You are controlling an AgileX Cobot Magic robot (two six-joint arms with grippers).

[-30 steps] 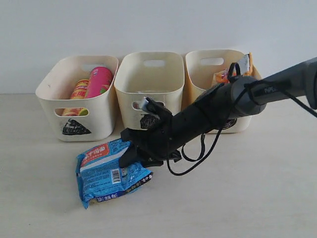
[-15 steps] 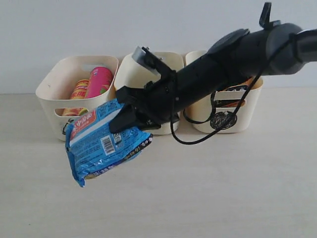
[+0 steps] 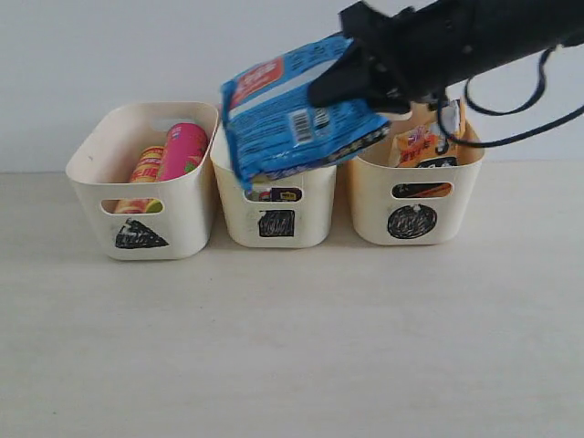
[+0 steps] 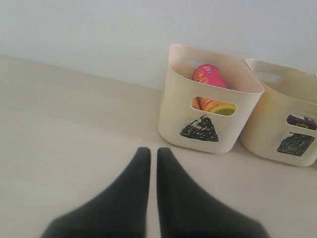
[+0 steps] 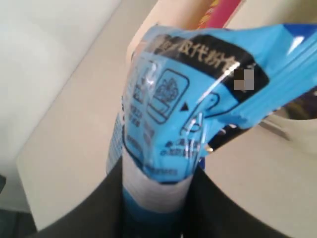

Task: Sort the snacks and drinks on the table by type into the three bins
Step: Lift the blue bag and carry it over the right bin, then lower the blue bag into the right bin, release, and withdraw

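Observation:
My right gripper (image 3: 339,84) is shut on the blue crinkly packet (image 3: 294,120) and holds it in the air above the square-marked bin (image 3: 315,219), near the circle-marked bin (image 3: 461,214). The right wrist view shows the packet (image 5: 198,94) pinched between the right gripper's (image 5: 156,173) fingers. The triangle-marked bin (image 3: 91,196) holds the pink chip can (image 3: 184,149) and the yellow chip can (image 3: 146,166). An orange-and-black bag (image 3: 418,143) stands in the circle bin. A dark carton (image 3: 274,194) shows through the square bin's handle. My left gripper (image 4: 150,151) is shut and empty, well above the table (image 4: 64,134) in front of the triangle bin (image 4: 173,109).
The three bins stand side by side against a pale wall at the back of the table (image 3: 292,347). A black cable (image 3: 511,137) loops down from the right arm over the circle bin. The left arm does not show in the exterior view.
The right gripper has lifted the blue packet off the table and carried it up and to the right, from in front of the bins to above the square bin.

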